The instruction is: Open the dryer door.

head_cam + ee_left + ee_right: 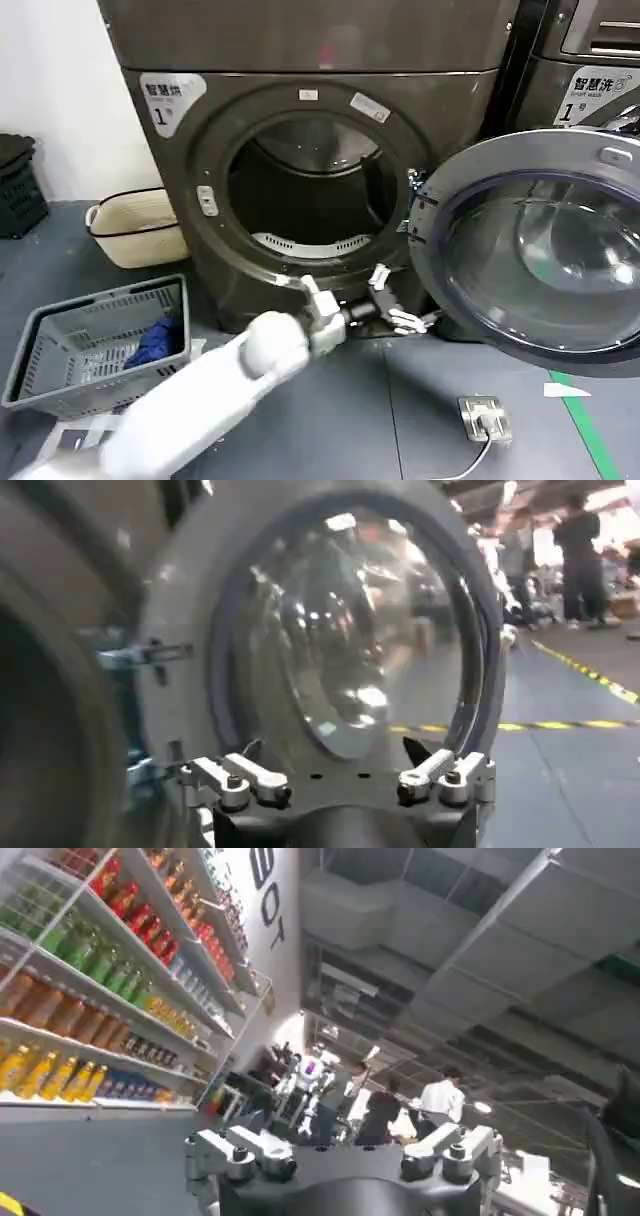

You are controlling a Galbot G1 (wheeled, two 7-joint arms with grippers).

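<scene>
The dryer (pixel 300 150) stands against the back wall, and its door (pixel 535 250) is swung wide open to the right of the drum opening (pixel 305 190), hinged at the opening's right edge. The inside of the door, with its domed glass (pixel 545 255), is turned toward the room. The dark drum is seen through the opening.

The left arm (pixel 190 400) is stretched forward from the lower left toward the dryer's base. The left hand (pixel 400 305) is held low, just below the opening's lower right edge and just beside the bottom left rim of the door. Its fingers (pixel 385 282) are spread and nothing is pinched between them. In the left wrist view the same hand (pixel 340 780) is seen with its two fingers (pixel 245 778) well apart, and the door's glass (pixel 350 640) rises close in front of them; whether the fingers touch the rim cannot be told.

The right hand (pixel 345 1153) is seen in the right wrist view, raised away from the dryer and pointed up toward shelves of bottles (pixel 90 968) and a ceiling. Its fingers (pixel 250 1153) are spread, with nothing between them.

To the left of the dryer a beige bag (pixel 135 228) stands on the floor, and nearer to the robot a grey basket (pixel 100 345) with blue cloth (pixel 158 340) in it is set down. A second machine (pixel 585 60) stands to the right of the dryer, behind the open door.
</scene>
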